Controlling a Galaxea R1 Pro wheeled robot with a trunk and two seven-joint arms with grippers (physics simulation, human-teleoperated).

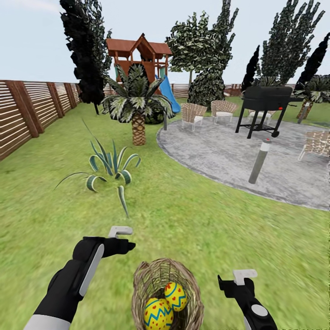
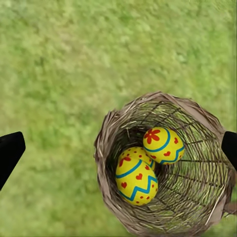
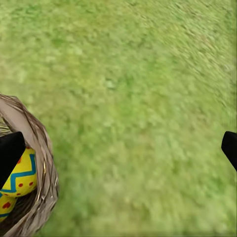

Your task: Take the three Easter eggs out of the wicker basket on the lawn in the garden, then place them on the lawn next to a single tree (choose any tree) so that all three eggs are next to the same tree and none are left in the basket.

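Standing on lawn [image 1: 192,220], wicker basket [image 1: 142,284] holds three visible Easter eggs [image 2: 148,165]. Left gripper [image 2: 118,148] and right gripper [image 3: 118,148] flank it, fingers spread, empty.

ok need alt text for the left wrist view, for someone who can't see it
A round brown woven wicker basket stands on mottled green grass, seen from above, with yellow Easter eggs marked in red and banded in blue lying inside; three are visible, touching. The left gripper's black fingertips show at opposite edges, spread wide and holding nothing.
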